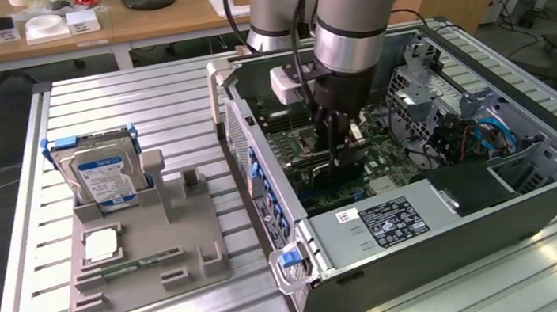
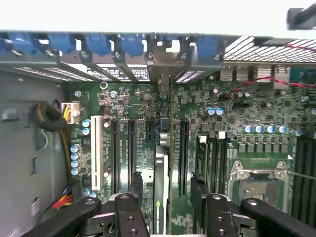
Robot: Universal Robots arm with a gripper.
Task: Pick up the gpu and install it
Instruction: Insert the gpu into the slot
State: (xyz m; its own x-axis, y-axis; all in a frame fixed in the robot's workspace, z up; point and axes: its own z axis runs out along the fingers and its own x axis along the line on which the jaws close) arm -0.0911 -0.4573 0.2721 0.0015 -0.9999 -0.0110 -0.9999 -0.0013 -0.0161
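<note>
A grey metal computer case [image 1: 459, 237] was laid open on a ribbed aluminium table [image 1: 134, 102], its green motherboard [image 2: 143, 98] studded with silvery capacitors and long black slots. The gpu [image 2: 159, 173], a thin card seen edge-on with a pale metal bracket at its end, was stood upright in a slot on the motherboard, its bracket set against the case's rear wall beneath blue plastic clips [image 2: 98, 44]. The black gripper [image 2: 165, 210] was held directly above the card with its jaws spread apart, one finger on either side of it and neither pressed against it. On a grey moulded holder [image 1: 148, 260], a silver hard drive [image 1: 106, 177] with a blue-and-white label was propped; its writing could not be read.
</note>
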